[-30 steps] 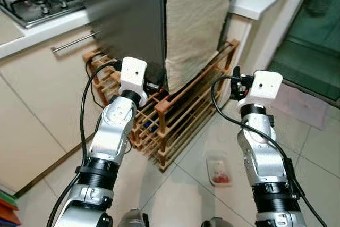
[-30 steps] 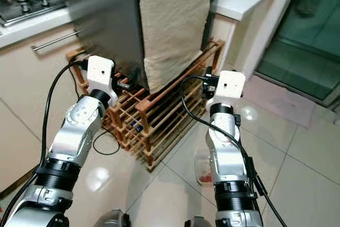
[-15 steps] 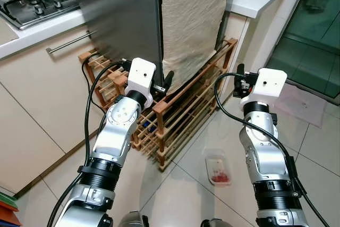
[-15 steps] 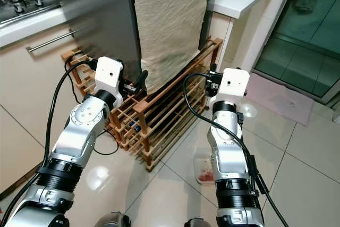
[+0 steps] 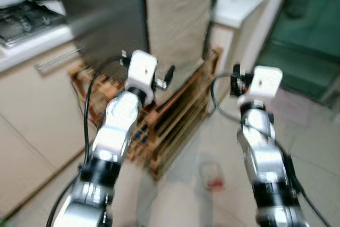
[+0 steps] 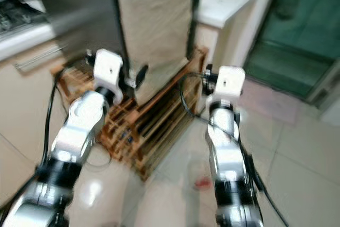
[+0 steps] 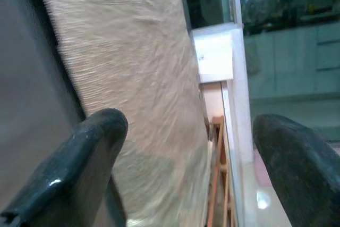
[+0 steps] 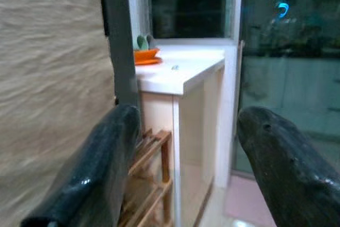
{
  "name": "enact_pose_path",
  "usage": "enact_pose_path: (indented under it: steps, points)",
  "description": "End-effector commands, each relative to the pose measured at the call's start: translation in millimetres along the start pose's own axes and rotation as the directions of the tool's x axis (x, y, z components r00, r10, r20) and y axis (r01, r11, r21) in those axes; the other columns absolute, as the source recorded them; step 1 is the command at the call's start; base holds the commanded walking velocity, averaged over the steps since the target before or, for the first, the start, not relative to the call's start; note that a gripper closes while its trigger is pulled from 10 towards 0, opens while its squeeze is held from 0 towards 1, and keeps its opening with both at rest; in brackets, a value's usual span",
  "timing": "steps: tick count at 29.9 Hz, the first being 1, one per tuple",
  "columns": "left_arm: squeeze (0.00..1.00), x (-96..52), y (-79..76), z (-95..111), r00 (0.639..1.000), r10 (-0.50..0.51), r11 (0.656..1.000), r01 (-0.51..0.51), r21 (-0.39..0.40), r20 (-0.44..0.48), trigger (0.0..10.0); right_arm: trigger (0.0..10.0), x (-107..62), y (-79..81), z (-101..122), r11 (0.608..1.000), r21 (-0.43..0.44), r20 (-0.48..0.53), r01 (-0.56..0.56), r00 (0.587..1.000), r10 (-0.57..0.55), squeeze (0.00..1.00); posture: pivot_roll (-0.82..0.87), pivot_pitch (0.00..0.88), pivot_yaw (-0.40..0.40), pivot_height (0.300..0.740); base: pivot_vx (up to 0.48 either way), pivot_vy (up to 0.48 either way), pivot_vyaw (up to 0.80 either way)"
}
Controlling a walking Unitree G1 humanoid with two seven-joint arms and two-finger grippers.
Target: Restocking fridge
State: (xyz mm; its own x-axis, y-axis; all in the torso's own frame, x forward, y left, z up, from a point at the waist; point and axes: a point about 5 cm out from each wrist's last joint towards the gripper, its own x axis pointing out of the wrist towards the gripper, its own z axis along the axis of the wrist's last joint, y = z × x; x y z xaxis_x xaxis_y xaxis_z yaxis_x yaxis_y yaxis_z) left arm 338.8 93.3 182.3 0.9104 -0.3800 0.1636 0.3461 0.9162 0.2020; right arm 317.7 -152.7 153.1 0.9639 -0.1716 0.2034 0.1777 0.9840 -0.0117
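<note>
Picture quality: both head views are smeared, so fine detail is lost.
Fridge [image 5: 101,19]: dark grey, straight ahead, its top cut off; a beige cloth [image 5: 178,19] hangs down its right side.
Wooden rack [image 5: 170,115]: under and in front of the fridge, partly hidden by the left arm.
Left gripper [image 7: 186,147]: raised close to the cloth, fingers spread wide, nothing between them.
Right gripper [image 8: 183,152]: raised to the right, facing a white counter [image 8: 183,70], fingers wide apart and empty.
Floor: a small container [image 5: 211,175] with something red lies between the arms, too blurred to identify.
</note>
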Motion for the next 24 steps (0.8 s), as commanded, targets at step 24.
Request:
enact_pose_path:
  steps: [24]
  points:
    - [0.00,4.7,22.9,7.4,0.989,0.128,0.976,-0.138,-0.167,-0.067,10.0,10.0,-2.5,4.2,-2.1,0.999,-0.005,-0.016,-0.044,0.999,0.044,0.00,0.08,0.035,0.028,0.740,0.080,0.000,0.00]
